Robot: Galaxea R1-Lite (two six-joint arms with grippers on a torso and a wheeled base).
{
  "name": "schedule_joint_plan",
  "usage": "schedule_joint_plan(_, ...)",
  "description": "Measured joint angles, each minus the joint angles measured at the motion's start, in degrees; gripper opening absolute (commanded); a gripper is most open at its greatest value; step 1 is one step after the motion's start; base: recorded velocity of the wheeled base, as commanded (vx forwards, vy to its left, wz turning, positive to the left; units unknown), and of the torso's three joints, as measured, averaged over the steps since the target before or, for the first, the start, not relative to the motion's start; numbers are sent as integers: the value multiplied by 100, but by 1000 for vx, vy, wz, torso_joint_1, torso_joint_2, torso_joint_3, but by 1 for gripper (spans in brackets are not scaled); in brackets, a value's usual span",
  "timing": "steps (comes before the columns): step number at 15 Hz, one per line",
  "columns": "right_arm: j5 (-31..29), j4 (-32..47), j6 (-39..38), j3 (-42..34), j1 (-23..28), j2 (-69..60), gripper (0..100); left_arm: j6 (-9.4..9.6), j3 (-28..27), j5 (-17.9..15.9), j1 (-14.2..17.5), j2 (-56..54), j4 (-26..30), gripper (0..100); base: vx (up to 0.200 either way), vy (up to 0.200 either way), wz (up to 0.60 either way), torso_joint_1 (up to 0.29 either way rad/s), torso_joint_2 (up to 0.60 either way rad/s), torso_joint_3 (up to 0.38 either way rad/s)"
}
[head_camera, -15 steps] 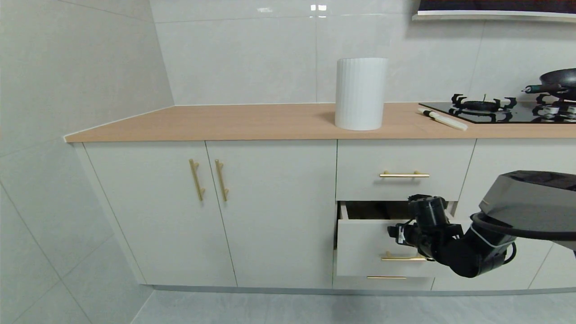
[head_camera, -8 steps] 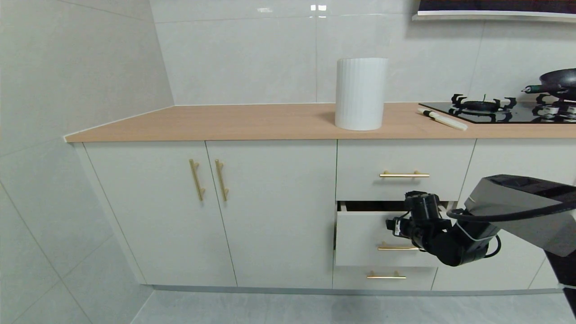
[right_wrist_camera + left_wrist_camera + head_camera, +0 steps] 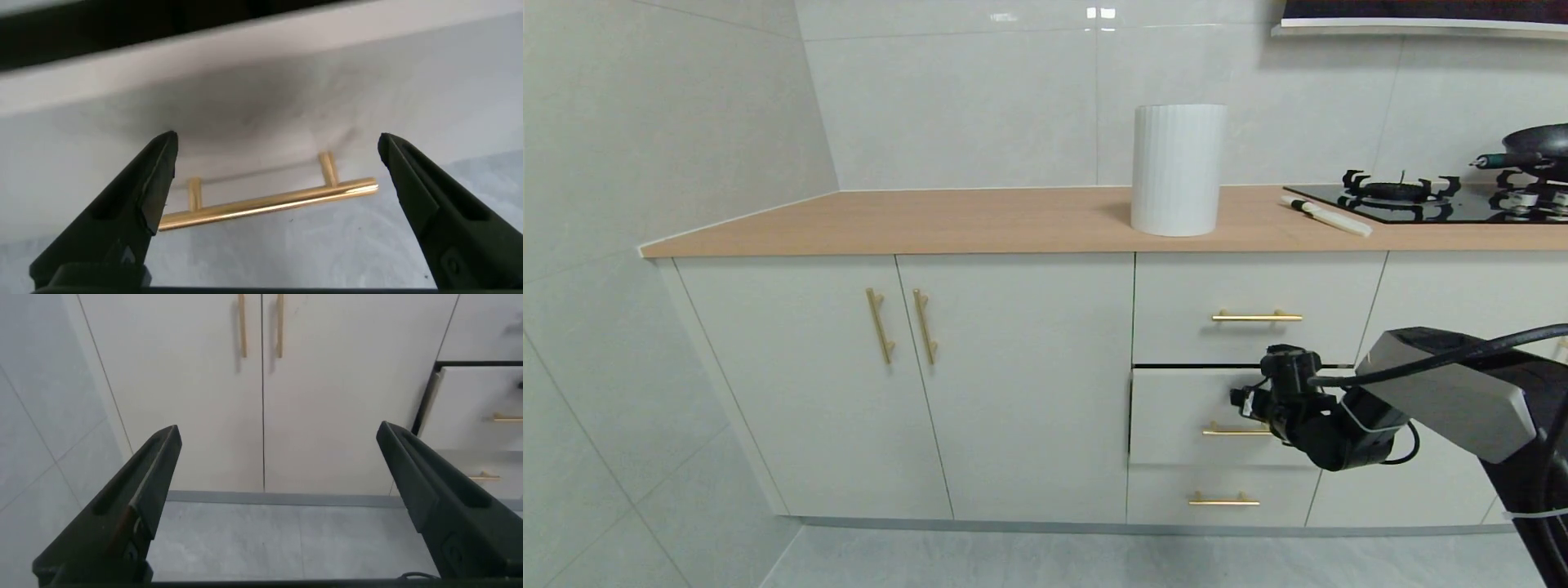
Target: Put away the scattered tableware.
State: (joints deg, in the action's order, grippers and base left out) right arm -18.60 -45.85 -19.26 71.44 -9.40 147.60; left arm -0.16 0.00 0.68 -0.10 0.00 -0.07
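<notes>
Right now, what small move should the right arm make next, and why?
Probably a short push on the middle drawer: a dark gap along its top edge suggests it is not flush, and the open right tool faces its handle.

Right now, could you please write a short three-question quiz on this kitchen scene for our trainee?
1. True or false: the tall white ribbed container stands on the wooden countertop.
2. The right gripper faces which white, gold-handled drawer: A top drawer, B middle drawer, C bottom drawer?
3. Fill in: the right gripper's fingers are ___.
Key: 1 true; 2 B; 3 open.
</notes>
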Motion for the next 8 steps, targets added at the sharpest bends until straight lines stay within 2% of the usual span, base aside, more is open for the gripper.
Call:
schedule_joint_plan(4,-9,15,-293,469,166,256,100,2,0,0,0,0,2,100,0,0,0,0,0,0)
schedule_joint_plan(8,-11,26,-305,530,210,336,100,0,0,0,0,0,2,100,0,0,0,0,0,0)
